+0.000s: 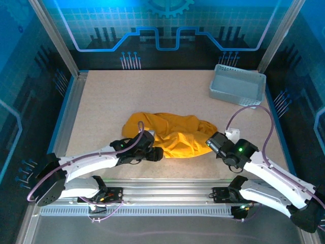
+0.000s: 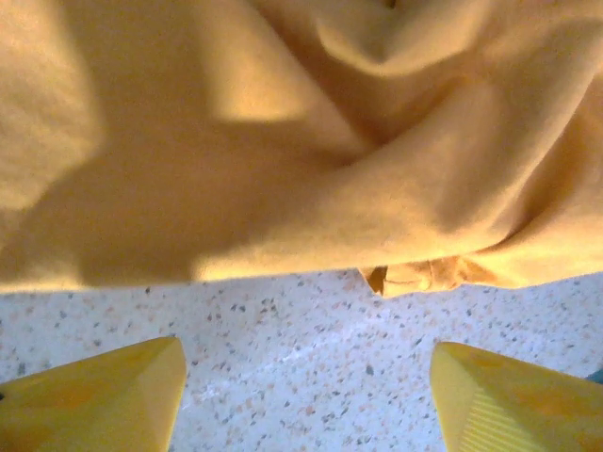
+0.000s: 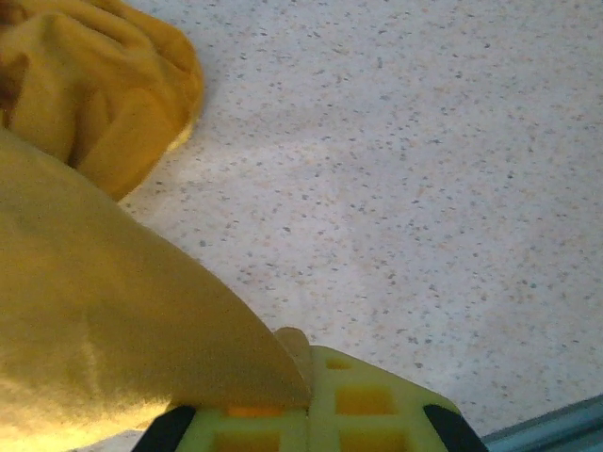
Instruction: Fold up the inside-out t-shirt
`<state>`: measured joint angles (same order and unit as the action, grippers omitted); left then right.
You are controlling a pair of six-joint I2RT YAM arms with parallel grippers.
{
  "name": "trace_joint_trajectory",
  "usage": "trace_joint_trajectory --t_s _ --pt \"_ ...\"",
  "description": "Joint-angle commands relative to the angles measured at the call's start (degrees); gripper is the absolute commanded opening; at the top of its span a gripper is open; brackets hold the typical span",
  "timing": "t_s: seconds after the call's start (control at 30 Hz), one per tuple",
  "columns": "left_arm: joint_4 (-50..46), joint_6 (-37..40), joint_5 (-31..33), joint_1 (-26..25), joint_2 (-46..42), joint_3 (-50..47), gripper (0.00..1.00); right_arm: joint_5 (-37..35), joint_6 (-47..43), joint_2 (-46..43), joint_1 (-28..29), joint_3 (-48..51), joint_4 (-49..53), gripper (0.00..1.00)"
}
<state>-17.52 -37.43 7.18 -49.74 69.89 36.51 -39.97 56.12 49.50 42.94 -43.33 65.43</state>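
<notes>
From above, the shirt (image 1: 175, 134) is seen crumpled in a heap on the table (image 1: 127, 96), between the two grippers. The left gripper (image 1: 156, 153) is set at the heap's near left edge and the right gripper (image 1: 209, 144) at its right edge. A basket (image 1: 237, 84) is seen well beyond the right gripper, apart from the shirt.

The left gripper's state is hard to read from above, where its dark fingertips merge with the arm. It is settled by the left wrist view. There the two yellow fingers (image 2: 99, 400) are spread wide, with bare speckled table between them and nothing gripped. The shirt's edge lies just ahead of the fingertips, separated from them by a strip of table. The space beyond that edge is covered with folded cloth.

The right wrist view adds what is hidden in the overhead one. The jaws are closed, and a sheet of yellow cloth is stretched from the left down onto the finger (image 3: 358, 410) at the bottom of the frame. The pinch point itself is covered by the cloth, so the shirt is probably gripped at an edge, though which edge cannot be told. Ahead and to the left of this gripper, a bunched part of the shirt is seen resting on the table. Bare speckled surface is seen ahead and to its right.
</notes>
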Motion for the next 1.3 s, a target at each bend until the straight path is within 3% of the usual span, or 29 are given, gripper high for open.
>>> trace_joint_trajectory --t_s 0.0,0.17,0.27,0.37,0.6,0.7,0.83,0.97,1.13,1.27 --pt "-4.57 -2.44 8.14 1.03 -4.21 -0.38 0.73 -0.67 0.31 -0.1 -1.18 -1.42 -1.43 0.0" --pt "-11.36 -3.45 13.77 12.32 -11.42 -0.68 0.82 -3.13 -2.68 -2.15 -4.55 -5.18 0.14 0.0" --pt "-9.68 -2.4 11.01 20.57 -14.35 -1.68 0.89 -2.92 -5.84 -4.04 -7.48 -6.4 -0.7 0.0" --pt "-5.59 -0.9 5.09 26.81 -11.99 -1.27 0.93 -1.92 -8.04 -4.69 -9.72 -6.68 -1.67 0.0" --pt "2.25 -3.23 -5.5 28.74 1.21 0.14 0.88 0.71 -10.8 -4.33 -11.36 -6.76 -4.83 0.0" --pt "5.77 -3.48 -7.36 28.73 5.87 0.55 0.72 1.01 -11.43 -3.51 -11.63 -8.89 -5.6 0.0" --pt "3.66 -0.65 -5.9 29.39 8.12 5.45 0.32 1.67 -14.2 -1.92 -13.81 -12.21 -5.99 0.0" --pt "-3.17 4.59 -2.41 33.0 2.9 16.0 0.02 2.02 -22.38 -0.71 -18.45 -21.72 -6.92 0.0" --pt "-10.95 9.34 4.8 34.66 -8.5 31.86 0.0 3.99 -31.65 1.41 -21.31 -38.48 -9.15 0.0" --pt "-10.52 9.53 6.34 34.71 -17.89 34.32 0.0 6.37 -33.62 3.55 -21.32 -43.96 -10.76 0.0"
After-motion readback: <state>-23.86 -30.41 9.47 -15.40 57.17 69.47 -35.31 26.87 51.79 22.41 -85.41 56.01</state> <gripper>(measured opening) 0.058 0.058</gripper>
